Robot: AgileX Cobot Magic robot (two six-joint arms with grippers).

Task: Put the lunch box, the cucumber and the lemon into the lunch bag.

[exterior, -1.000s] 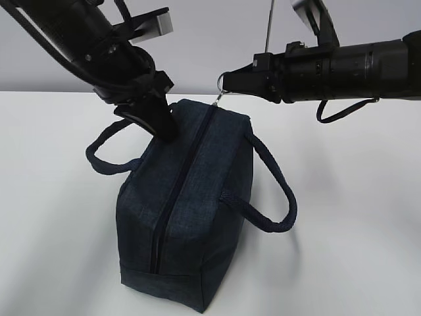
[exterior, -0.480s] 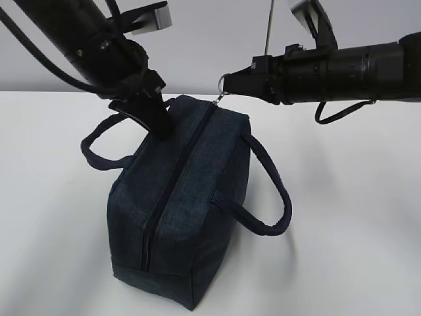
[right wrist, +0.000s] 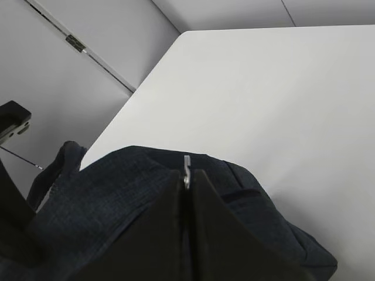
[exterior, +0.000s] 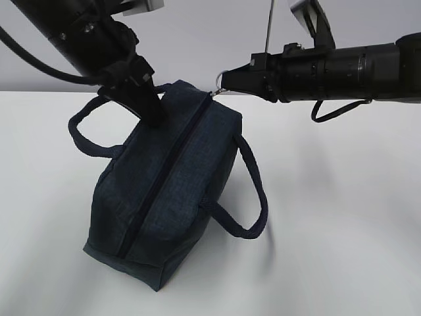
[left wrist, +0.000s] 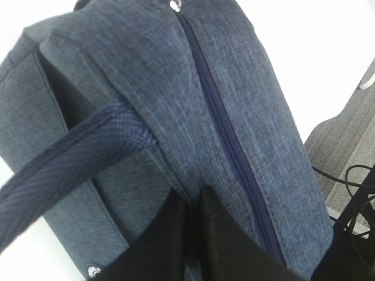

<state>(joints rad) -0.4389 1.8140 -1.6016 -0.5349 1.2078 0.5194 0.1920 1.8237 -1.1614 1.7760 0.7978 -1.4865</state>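
Navy lunch bag tilts on white table; left hand pinches fabric, right hand its zipper pull.

Left arm slants down from 10 o'clock, its gripper closed, fingers pressed together on bag fabric. Right arm reaches in level from 3 o'clock, its gripper closed, pinching the zipper pull

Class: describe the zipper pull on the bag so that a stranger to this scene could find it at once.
Start at the lunch bag, the dark navy fabric box tilted on the white table. Follow its zipper line to the far top end, where the right hand pinches the zipper pull. It is the only bright metal ring on the dark bag.
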